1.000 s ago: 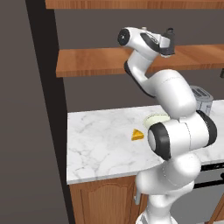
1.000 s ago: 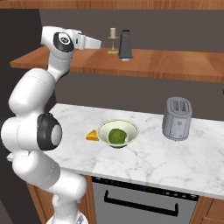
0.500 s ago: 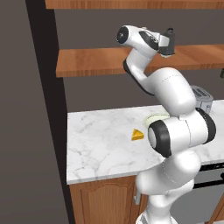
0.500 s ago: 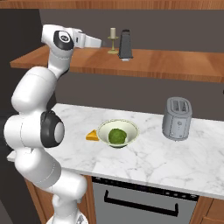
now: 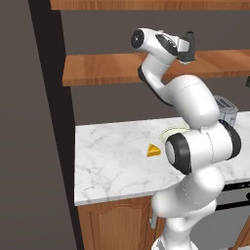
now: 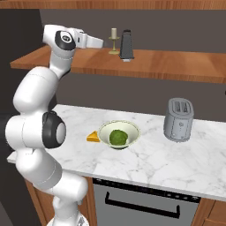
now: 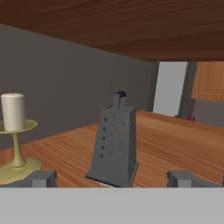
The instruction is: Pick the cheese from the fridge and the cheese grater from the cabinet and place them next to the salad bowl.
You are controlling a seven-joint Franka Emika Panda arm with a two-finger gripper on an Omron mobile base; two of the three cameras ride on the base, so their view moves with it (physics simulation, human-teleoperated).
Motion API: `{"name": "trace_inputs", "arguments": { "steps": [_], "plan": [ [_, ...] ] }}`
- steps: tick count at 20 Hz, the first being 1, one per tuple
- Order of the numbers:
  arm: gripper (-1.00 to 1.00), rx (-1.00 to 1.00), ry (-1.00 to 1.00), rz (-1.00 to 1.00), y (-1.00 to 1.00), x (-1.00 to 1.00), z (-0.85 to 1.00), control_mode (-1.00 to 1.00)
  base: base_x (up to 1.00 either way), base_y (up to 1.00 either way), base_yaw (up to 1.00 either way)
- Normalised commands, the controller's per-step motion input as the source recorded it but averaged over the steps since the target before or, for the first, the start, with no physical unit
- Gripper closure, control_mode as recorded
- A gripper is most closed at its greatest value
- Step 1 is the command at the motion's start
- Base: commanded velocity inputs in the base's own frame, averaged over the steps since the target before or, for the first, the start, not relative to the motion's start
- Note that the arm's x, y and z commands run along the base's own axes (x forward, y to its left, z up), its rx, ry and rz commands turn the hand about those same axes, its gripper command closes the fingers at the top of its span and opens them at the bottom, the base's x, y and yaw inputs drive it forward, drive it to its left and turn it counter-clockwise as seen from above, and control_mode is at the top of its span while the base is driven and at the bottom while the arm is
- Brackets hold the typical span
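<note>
The dark grey cheese grater point(image 7: 114, 146) stands upright on the wooden cabinet shelf point(image 6: 159, 66), seen also as the grater point(image 6: 126, 45) in the right base view. My gripper point(image 7: 113, 178) is open and level with it, a short way off, with the fingertips point(image 7: 42, 178) spread wider than the grater. The gripper point(image 5: 188, 46) hovers over the shelf point(image 5: 112, 68). The cheese point(image 6: 93, 137) lies on the marble counter just left of the salad bowl point(image 6: 105, 132). From the left base view the cheese point(image 5: 153, 151) shows and the bowl point(image 5: 172, 131) is half hidden by my arm.
A pale candlestick point(image 7: 15, 131) stands on the shelf left of the grater, close to my left finger. A silver toaster point(image 6: 178, 119) sits on the counter right of the bowl. An upper shelf point(image 7: 131, 26) hangs low overhead. A tall dark grey unit point(image 5: 29, 146) borders the counter's left end.
The hand has barely shifted along the shelf. The jaws stay open, and the grater, cheese and bowl have not moved.
</note>
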Motion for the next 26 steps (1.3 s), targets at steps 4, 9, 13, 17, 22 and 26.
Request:
{"name": "trace_inputs", "arguments": {
  "steps": [4,9,13,17,22,26],
  "plan": [
    [-1.00,0.00,0.00,0.00,0.00,0.05,0.00,-1.00,0.00,0.00,0.00],
    [-1.00,0.00,0.01,-0.01,0.00,0.11,0.00,-1.00,0.00,0.00,0.00],
    [-1.00,0.00,0.03,-0.07,0.00,0.24,0.00,-1.00,0.00,0.00,0.00],
    [-1.00,0.04,0.00,-0.02,-0.13,0.17,0.00,-1.00,0.00,0.00,0.00],
    [-1.00,0.02,0.00,-0.01,-0.19,0.11,0.00,-1.00,0.00,0.00,0.00],
    [-1.00,0.00,0.00,0.00,-0.16,0.12,0.01,-1.00,0.00,0.00,0.00]
  ]
}}
